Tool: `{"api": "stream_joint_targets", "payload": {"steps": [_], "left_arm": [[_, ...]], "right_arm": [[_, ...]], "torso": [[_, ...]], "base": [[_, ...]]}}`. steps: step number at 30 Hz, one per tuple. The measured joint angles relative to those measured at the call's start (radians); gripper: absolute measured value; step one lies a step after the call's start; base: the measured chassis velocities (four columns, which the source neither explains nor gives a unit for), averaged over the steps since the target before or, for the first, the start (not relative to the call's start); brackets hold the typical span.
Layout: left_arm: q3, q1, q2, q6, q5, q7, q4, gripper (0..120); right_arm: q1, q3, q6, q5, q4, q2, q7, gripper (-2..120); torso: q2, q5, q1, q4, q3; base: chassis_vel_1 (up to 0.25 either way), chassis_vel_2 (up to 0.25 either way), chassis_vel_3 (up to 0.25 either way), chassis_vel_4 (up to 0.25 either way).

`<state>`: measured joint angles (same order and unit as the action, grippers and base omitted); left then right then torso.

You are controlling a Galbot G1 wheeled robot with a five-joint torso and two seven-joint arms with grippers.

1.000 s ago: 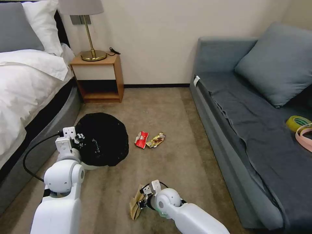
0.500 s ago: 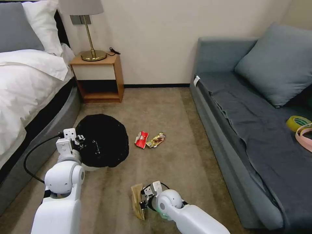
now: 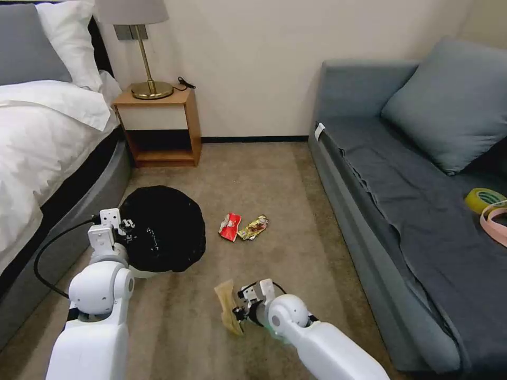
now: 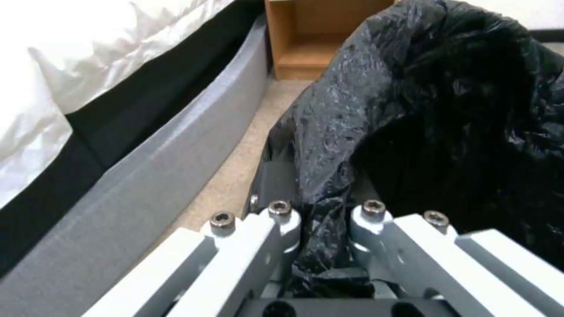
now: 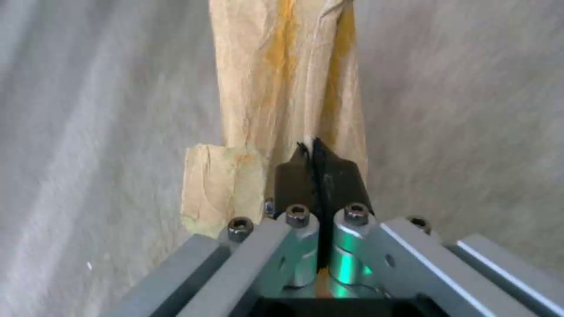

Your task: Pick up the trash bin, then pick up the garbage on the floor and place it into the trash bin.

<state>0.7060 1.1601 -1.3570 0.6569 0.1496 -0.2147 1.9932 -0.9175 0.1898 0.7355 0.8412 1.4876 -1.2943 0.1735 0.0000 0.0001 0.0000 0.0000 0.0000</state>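
The trash bin (image 3: 163,227), white with a crinkly black bag (image 4: 447,110) over its rim, is held up off the floor (image 3: 296,258) beside the bed. My left gripper (image 3: 127,226) is shut on the bin's near rim and bag. My right gripper (image 3: 237,309) is shut on a tan paper wrapper (image 3: 229,312), a piece of the garbage, and holds it just off the carpet to the right of the bin. The right wrist view has the black pads (image 5: 297,185) pinched on that wrapper (image 5: 282,88). A red snack wrapper (image 3: 229,226) and a gold-yellow wrapper (image 3: 253,227) lie on the carpet beyond.
The bed (image 3: 47,153) borders the left, a wooden nightstand (image 3: 161,124) with a lamp stands at the wall, and a grey sofa (image 3: 417,211) runs along the right with a yellow-green tape roll (image 3: 483,199) on it. Open carpet lies between bin and sofa.
My right gripper has lifted the tan wrapper and carried it up and slightly right. The bin and left gripper shifted a little to the left.
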Motion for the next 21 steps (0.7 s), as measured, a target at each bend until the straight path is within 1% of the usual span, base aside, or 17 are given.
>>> {"api": "stream_joint_targets", "payload": {"steps": [1,4,5,8,9,12,13,16,17,21], "left_arm": [[0.004,0.005,0.007,-0.007,-0.003,0.000,-0.006,4],[0.005,0.012,0.015,-0.018,-0.012,0.000,-0.011,4],[0.005,0.012,0.015,-0.018,-0.012,0.000,-0.011,4],[-0.004,0.016,0.019,0.004,0.032,-0.007,-0.003,4],[-0.004,0.016,0.019,0.004,0.032,-0.007,-0.003,4],[-0.012,0.013,0.019,0.013,0.051,-0.008,0.001,4],[-0.012,0.013,0.019,0.013,0.051,-0.008,0.001,4],[-0.019,0.007,0.021,0.014,0.054,-0.006,-0.008,4],[-0.019,0.007,0.021,0.014,0.054,-0.006,-0.008,4],[-0.032,0.005,0.017,0.006,0.049,-0.005,-0.024,4]], "right_arm": [[-0.005,-0.044,0.000,-0.008,0.025,0.007,-0.018,0],[-0.004,-0.115,0.000,-0.011,0.073,0.029,-0.044,0],[-0.004,-0.115,0.000,-0.011,0.073,0.029,-0.044,0],[0.010,-0.183,0.000,0.014,0.132,0.067,-0.057,0],[0.010,-0.183,0.000,0.014,0.132,0.067,-0.057,0],[0.037,-0.233,0.000,0.063,0.202,0.125,-0.060,0],[0.037,-0.233,0.000,0.063,0.202,0.125,-0.060,0],[0.103,-0.263,0.000,0.118,0.271,0.174,-0.061,0],[0.103,-0.263,0.000,0.118,0.271,0.174,-0.061,0],[0.175,-0.271,0.000,0.166,0.316,0.181,-0.056,0]], "torso": [[0.000,-0.0001,0.000,0.0000,0.000],[0.000,0.0000,0.000,0.0000,0.000],[0.000,0.0000,0.000,0.0000,0.000],[0.000,0.0000,0.000,0.0001,0.000],[0.000,0.0000,0.000,0.0001,0.000],[0.000,0.0002,0.000,-0.0002,0.000],[0.000,0.0002,0.000,-0.0002,0.000],[0.000,0.0000,0.000,-0.0001,0.000],[0.000,0.0000,0.000,-0.0001,0.000],[0.000,0.0001,0.000,0.0000,0.000]], "base": [[0.000,0.000,0.000,0.000],[0.000,0.000,0.000,0.000],[0.000,0.000,0.000,0.000],[0.000,0.000,0.000,0.000],[0.000,0.000,0.000,0.000],[0.000,0.000,0.000,0.000],[0.000,0.000,0.000,0.000],[0.000,0.000,0.000,0.000],[0.000,0.000,0.000,0.000],[0.000,0.000,0.000,0.000]]}}
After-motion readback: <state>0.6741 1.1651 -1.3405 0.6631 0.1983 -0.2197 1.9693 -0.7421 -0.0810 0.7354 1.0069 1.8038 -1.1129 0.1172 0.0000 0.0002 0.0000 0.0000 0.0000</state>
